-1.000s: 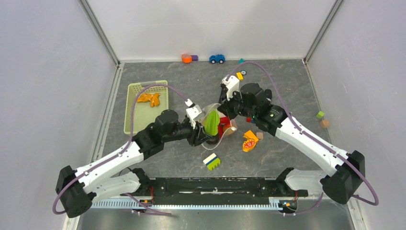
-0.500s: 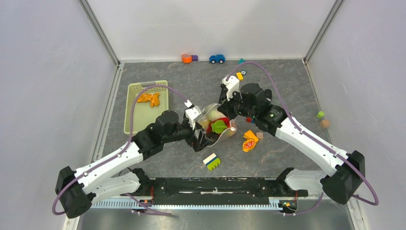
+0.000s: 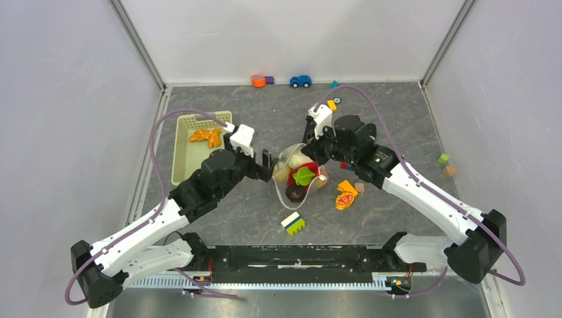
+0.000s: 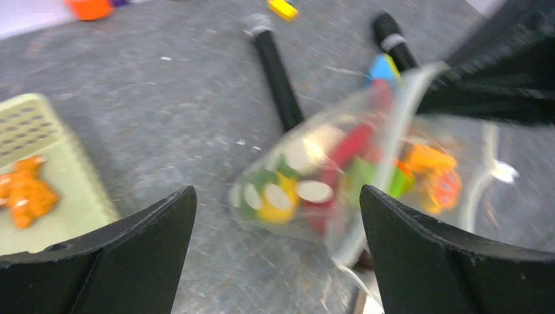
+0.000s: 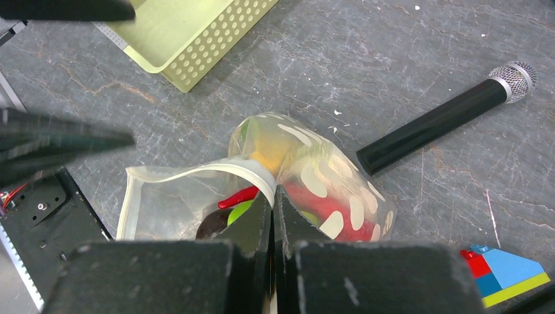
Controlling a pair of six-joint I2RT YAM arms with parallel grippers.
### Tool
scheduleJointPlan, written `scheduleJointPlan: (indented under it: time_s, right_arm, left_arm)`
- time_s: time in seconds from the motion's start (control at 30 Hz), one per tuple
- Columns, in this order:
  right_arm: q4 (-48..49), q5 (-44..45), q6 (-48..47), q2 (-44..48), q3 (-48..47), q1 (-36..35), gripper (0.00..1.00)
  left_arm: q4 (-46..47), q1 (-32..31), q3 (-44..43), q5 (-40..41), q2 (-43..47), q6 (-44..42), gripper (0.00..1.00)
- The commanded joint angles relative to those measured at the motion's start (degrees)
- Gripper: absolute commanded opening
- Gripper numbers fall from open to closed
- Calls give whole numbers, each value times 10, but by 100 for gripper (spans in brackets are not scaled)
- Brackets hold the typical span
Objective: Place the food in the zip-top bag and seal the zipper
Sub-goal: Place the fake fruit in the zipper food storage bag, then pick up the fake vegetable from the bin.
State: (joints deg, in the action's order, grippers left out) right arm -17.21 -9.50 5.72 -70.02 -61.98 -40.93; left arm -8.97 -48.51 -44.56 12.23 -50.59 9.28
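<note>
Backed-off left tool gapes empty; right tool pinches zip-top bag rim, food inside.

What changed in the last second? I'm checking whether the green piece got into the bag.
The left gripper let go of the green piece, which dropped into the zip-top bag. The gripper then opened wide and drew back toward the basket. The right gripper stayed shut on the bag's rim.
</note>
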Motion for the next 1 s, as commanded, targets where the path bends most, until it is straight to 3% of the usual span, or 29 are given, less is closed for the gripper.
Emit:
scheduleJointPlan:
  time_s: [0.0, 0.17, 0.3, 0.37, 0.53, 0.8, 0.97]
  right_arm:
    - [32, -6, -2, 23, 1, -2, 0]
    - [32, -8, -4, 24, 2, -2, 0]
    - [32, -12, -5, 28, 3, -2, 0]
    - [34, -8, -7, 31, 5, -2, 0]
    - [37, -12, -5, 27, 3, -2, 0]
    - [34, 0, -6, 25, 4, -2, 0]
    - [34, 5, -11, 20, 1, -2, 0]
  left_arm:
    - [6, 11, -40, 219, -11, 57, 100]
    - [-2, 105, -36, 211, -41, 119, 100]
    - [55, 257, 6, 44, -59, 137, 100]
    - [83, 296, 24, 14, -60, 140, 100]
    - [157, 351, 36, 1, -95, 116, 100]
    - [205, 466, -22, -47, -329, 196, 100]
    - [246, 484, -17, -46, -394, 210, 100]
